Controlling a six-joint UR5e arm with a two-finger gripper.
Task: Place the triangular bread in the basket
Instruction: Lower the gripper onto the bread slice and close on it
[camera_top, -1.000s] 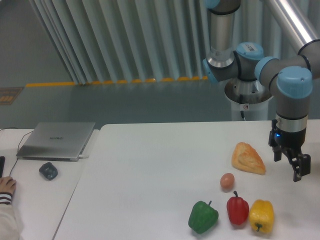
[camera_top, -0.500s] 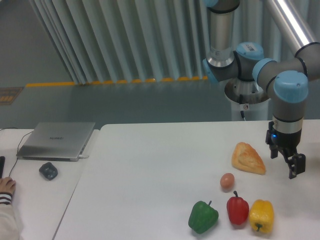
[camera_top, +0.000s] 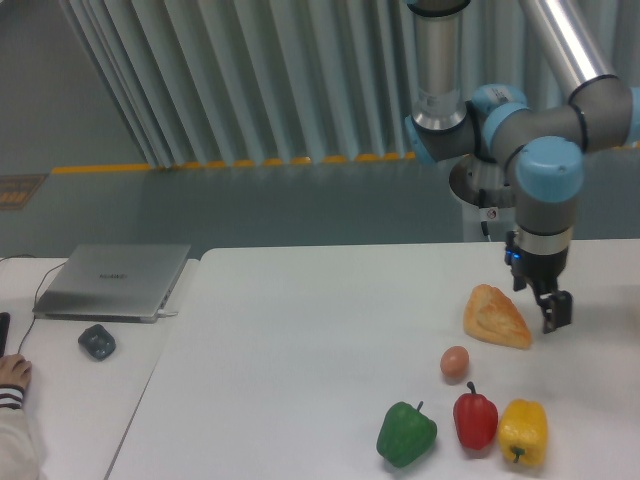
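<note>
Your pincer (camera_top: 545, 305) hangs just beside the right edge of the triangular bread (camera_top: 496, 317), well above the white surface (camera_top: 300, 350). Its fingers look parted and hold nothing, though they are small and dark against the arm, so treat the width of the gap as uncertain.

The bread lies on the right half of the surface, toward the far side of the cluster of food. It sits immediately left of the pincer, close enough that the two nearly overlap. The wedge's long axis runs from its broader far-left end down to its narrower near-right corner, and that near-right corner is the part closest to the fingers. Judging from this, you need a short shift to the left and a turn of the wrist so that the fingers close across the wedge's narrower width, not along its length.

Nearer to you than the bread are a small brown egg (camera_top: 454, 363), then a row of three peppers: green (camera_top: 406, 434), red (camera_top: 475, 420) and yellow (camera_top: 523, 431). The egg is near the bread's near-left side, so keep the descent clear of it.

No basket shows anywhere, so you cannot plan the carry direction from here. On a separate desk at far left sit a closed laptop (camera_top: 115, 281) and a dark mouse (camera_top: 96, 342).
</note>
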